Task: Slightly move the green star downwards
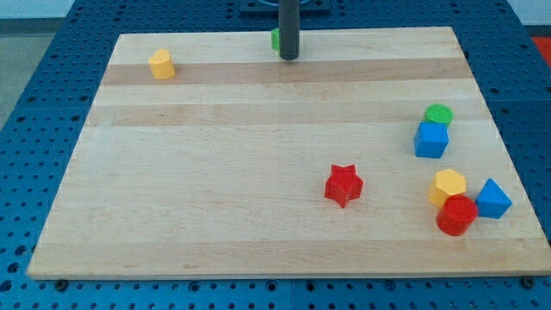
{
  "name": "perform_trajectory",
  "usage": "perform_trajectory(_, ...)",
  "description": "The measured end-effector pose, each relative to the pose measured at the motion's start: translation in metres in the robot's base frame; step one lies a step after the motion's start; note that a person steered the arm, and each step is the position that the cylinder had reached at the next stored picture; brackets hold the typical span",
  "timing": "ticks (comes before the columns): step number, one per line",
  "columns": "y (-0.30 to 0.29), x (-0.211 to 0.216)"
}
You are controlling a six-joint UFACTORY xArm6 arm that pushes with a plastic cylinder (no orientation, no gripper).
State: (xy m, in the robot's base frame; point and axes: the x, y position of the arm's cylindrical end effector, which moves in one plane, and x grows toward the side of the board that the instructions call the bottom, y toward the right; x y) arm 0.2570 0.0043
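At the view's top edge of the worktop [258, 129], the green star [275, 39] is sitting, mostly hiding behind my tip [288, 58]; only a green sliver is showing, so its shape is hard to confirm. My tip is standing just right of it and slightly below. No hand is fitted. Judgement: the tip is needing to circle above the star, then push down briefly.

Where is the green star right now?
The green star sits at the view's top edge of the board, near centre, mostly hidden behind my tip, with the yellow block off to its left.
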Motion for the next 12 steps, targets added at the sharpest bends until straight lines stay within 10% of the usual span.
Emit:
perform_trajectory(2,0.068,0.097)
perform_trajectory(4,0.11,-0.065)
perform_trajectory(12,0.0,-0.062)
